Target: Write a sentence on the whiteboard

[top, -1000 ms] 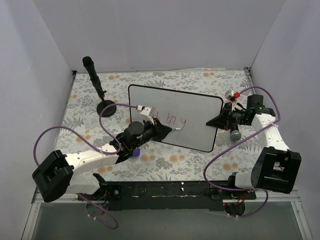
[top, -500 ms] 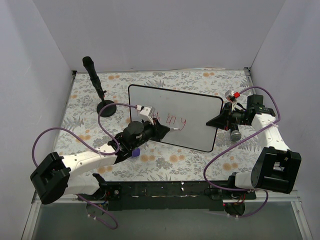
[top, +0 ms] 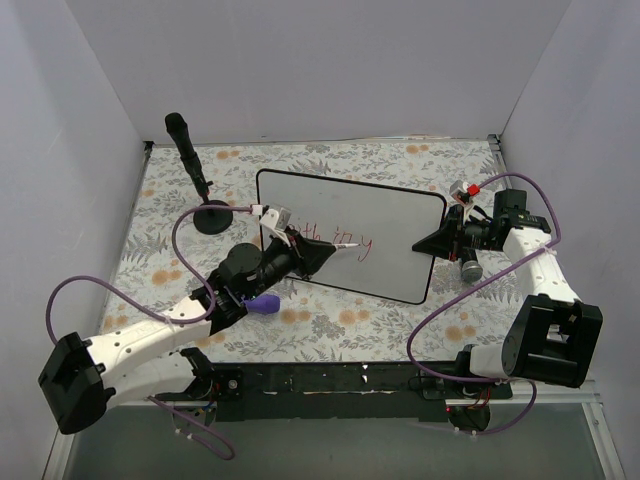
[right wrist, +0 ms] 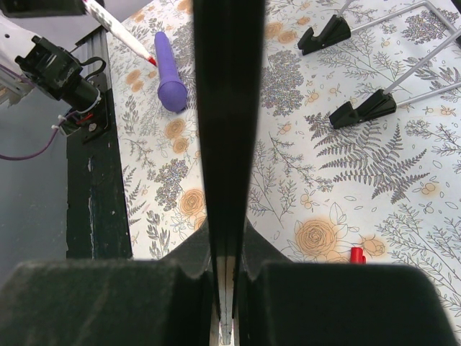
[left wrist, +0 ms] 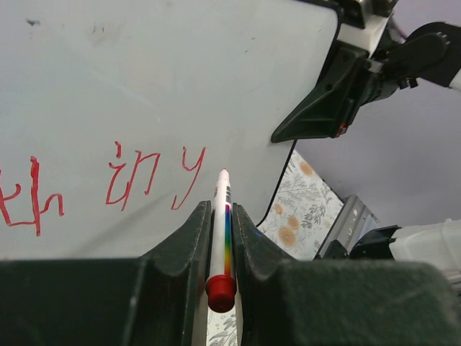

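Note:
The whiteboard (top: 385,225) stands tilted on the floral table, its white face filling the left wrist view (left wrist: 144,86). Red lettering of the sentence (top: 338,240) runs across it; the left wrist view shows "th in y" (left wrist: 130,176). My left gripper (top: 318,258) (left wrist: 220,209) is shut on a white marker (left wrist: 221,216) with a red end. The marker's tip sits close to the "y". My right gripper (top: 432,243) (right wrist: 229,238) is shut on the whiteboard's right edge (right wrist: 229,108).
A black post on a round base (top: 211,215) stands at the back left. A purple cylinder (top: 262,303) (right wrist: 171,72) lies near the board's front left corner. A small red piece (right wrist: 356,254) lies on the table by the board's black feet (right wrist: 367,108). White walls enclose the table.
My left arm has lifted the marker up, uncovering more lettering and the purple cylinder. The right arm and the board have not moved.

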`<state>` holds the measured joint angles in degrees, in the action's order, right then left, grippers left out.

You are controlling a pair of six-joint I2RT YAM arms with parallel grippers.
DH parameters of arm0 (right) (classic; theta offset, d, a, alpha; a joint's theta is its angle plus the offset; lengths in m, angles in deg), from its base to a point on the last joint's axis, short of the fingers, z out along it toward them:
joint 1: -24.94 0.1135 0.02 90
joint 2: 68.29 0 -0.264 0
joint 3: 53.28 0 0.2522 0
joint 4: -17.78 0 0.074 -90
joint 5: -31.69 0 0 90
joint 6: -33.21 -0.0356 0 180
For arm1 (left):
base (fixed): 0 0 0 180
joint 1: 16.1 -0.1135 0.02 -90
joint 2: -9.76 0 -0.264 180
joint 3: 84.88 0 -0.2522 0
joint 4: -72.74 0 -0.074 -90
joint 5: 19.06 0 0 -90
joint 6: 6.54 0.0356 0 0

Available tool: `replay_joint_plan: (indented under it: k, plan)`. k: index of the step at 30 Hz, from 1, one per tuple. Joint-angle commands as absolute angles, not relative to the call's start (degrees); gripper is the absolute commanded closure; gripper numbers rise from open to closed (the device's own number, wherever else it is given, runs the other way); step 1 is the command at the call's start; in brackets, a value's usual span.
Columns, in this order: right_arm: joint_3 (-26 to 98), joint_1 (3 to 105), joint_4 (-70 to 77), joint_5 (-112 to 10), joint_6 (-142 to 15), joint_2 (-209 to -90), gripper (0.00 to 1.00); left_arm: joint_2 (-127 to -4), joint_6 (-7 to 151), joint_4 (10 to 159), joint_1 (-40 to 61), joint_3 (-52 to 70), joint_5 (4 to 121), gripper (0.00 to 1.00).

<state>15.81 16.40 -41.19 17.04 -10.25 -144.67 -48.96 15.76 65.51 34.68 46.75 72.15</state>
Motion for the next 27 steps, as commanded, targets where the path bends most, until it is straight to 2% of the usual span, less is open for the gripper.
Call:
replay_joint_plan:
  k: [1, 11, 27]
  plan:
    - [15.1, 16.8, -39.6, 15.1, -9.6, -142.3, 0.99, -45.0, 16.9, 68.1, 34.6, 46.4, 69.3, 1.0]
    - [15.2, 16.8, -39.7, 15.3, -9.5, -142.6, 0.99, -42.9, 15.3, 66.4, 34.5, 49.8, 67.4, 1.0]
    - [15.3, 16.9, -39.7, 15.6, -9.4, -142.8, 0.99, -49.2, 15.5, 58.5, 36.1, 49.2, 67.1, 1.0]
